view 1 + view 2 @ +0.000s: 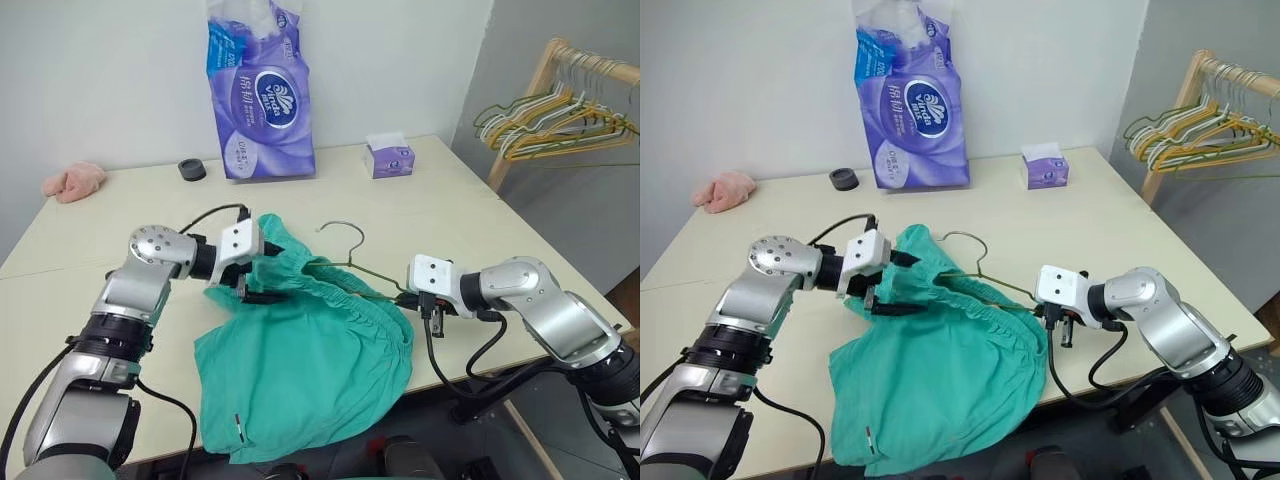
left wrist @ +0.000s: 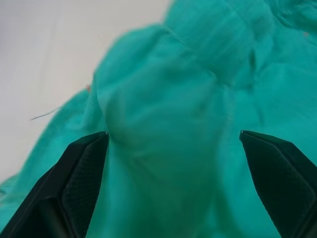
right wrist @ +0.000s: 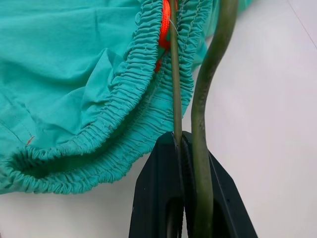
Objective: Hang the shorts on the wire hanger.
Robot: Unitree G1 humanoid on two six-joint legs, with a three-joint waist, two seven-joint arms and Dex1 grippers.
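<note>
The teal shorts (image 1: 300, 370) lie crumpled at the table's front middle, and their lower part hangs over the front edge. The thin dark wire hanger (image 1: 361, 238) runs through the gathered waistband, its hook pointing toward the back of the table. My right gripper (image 1: 408, 299) is at the right end of the waistband, shut on the hanger's wire (image 3: 210, 59), as the right wrist view shows close up. My left gripper (image 1: 268, 282) is at the shorts' left upper end. It is open, its fingers (image 2: 84, 168) wide apart with a bulge of teal cloth between them.
At the back of the table (image 1: 480, 200) stand a purple tissue pack (image 1: 262, 95), a small purple tissue box (image 1: 390, 158) and a black round object (image 1: 192, 170). A pink fluffy cloth (image 1: 75, 181) lies back left. A wooden rack with bunched hangers (image 1: 555, 120) stands to the right.
</note>
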